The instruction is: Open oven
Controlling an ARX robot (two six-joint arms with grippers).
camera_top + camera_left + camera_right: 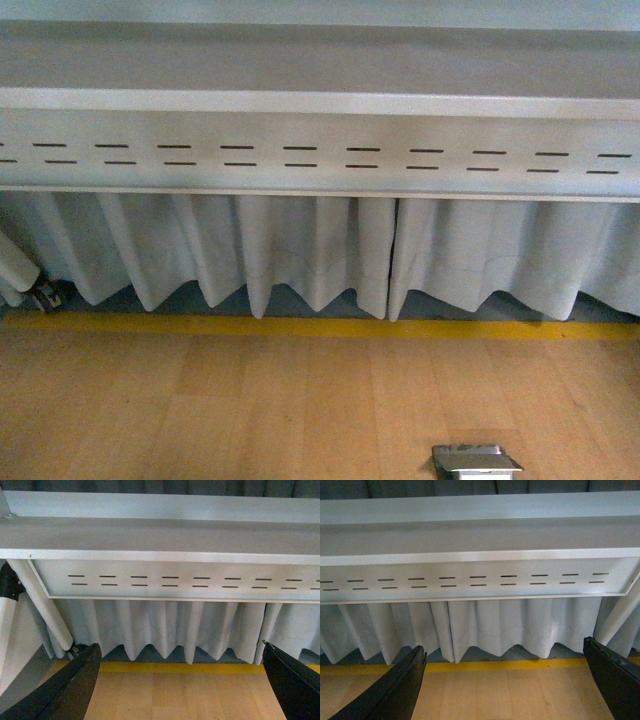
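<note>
Left gripper [180,645] and right gripper [505,645] were held wide apart, empty; oven was not seen, direction and nearer arm undetermined.

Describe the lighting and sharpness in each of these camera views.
Front view: soft and slightly blurred, bluish cast; a shadow band lies along the rail, and the floor plate glints. Left wrist view: fairly sharp, but the left end effector is an underexposed black silhouette. Right wrist view: the same, with the right end effector dark and detailless.
</note>
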